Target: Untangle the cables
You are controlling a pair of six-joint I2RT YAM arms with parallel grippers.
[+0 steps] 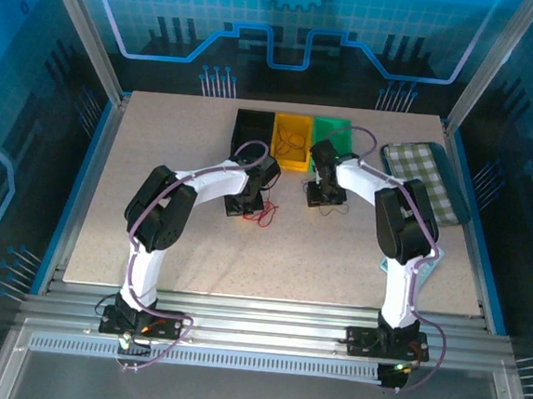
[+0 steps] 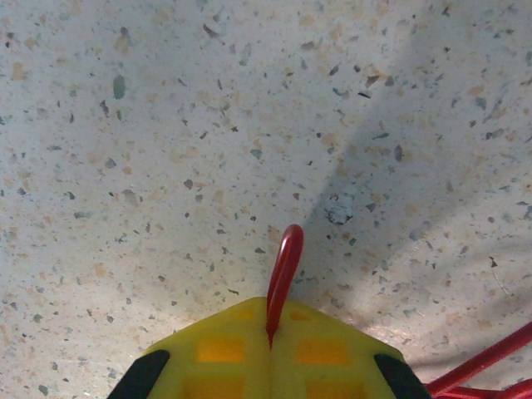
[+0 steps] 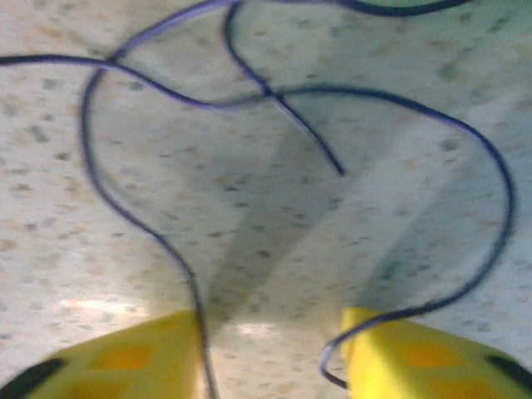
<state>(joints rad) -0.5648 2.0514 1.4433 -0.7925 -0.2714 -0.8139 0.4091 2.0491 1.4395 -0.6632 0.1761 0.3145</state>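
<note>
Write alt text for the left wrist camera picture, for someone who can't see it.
The yellow-tipped left gripper is shut on a thin red wire, a short loop of which pokes out between its fingers over a pale speckled table. More red wire crosses the bottom right corner.

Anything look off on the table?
Nothing spilled or damaged. The blue-purple cable crosses itself in a loose tangle ahead of the open right claw; the left claw pinches a loop of red cable.
</note>
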